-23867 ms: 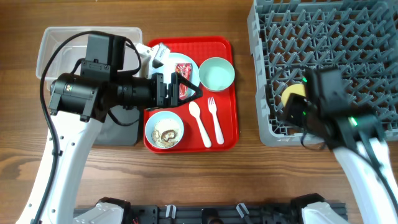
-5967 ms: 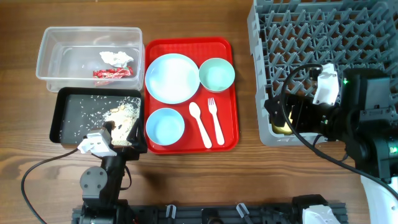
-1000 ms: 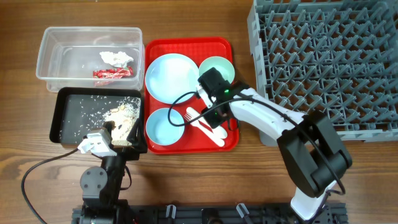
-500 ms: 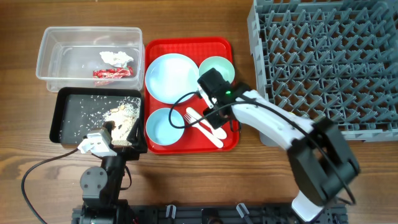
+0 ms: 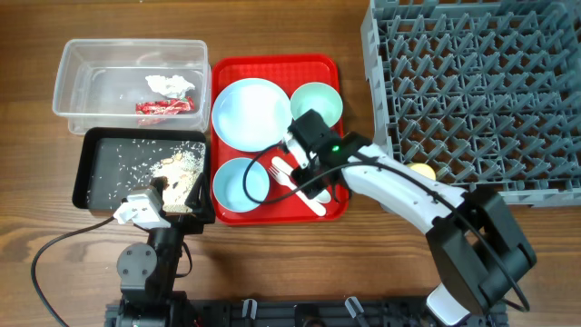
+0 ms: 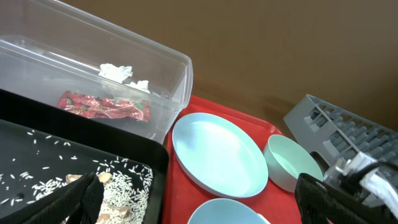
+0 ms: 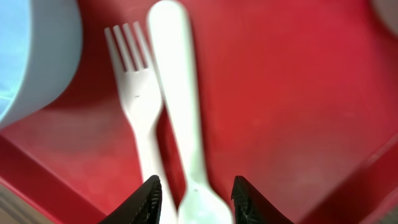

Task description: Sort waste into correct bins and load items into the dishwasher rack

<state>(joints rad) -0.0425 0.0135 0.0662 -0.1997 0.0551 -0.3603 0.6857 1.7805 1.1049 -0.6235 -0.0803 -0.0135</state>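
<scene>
Wood-grain worktop (image 5: 272,263) carries everything. At far left I see the clear plastic tub (image 5: 64,86), which holds the crumpled white tissue (image 5: 170,84) and the red-and-white wrapper (image 5: 165,106). Just in front of it sits the shallow black tray (image 5: 83,173), with the pale rice-like scraps (image 5: 172,168) scattered inside and heaped toward its right end. The flat red tray (image 5: 272,64) lies beside both bins and bears the pale blue plate (image 5: 250,113), the light green bowl (image 5: 320,98) and the small pale blue bowl (image 5: 238,186). It also bears the white fork (image 7: 138,124) and white spoon (image 7: 180,112), which lie side by side, the spoon's handle against the fork's head. The grey dishwasher rack (image 5: 481,82) fills the far right. The yellow-green cup (image 5: 422,170) shows at its near-left edge, partly hidden by the right arm. The right end effector (image 7: 196,200) hangs over the cutlery with its fingers apart. In the wrist view one end of the spoon sits between the fingertips, the fork just inside the left one; I cannot tell whether they touch. The left end effector (image 6: 199,202) is spread wide and holds nothing, above the black tray's near-right corner.
</scene>
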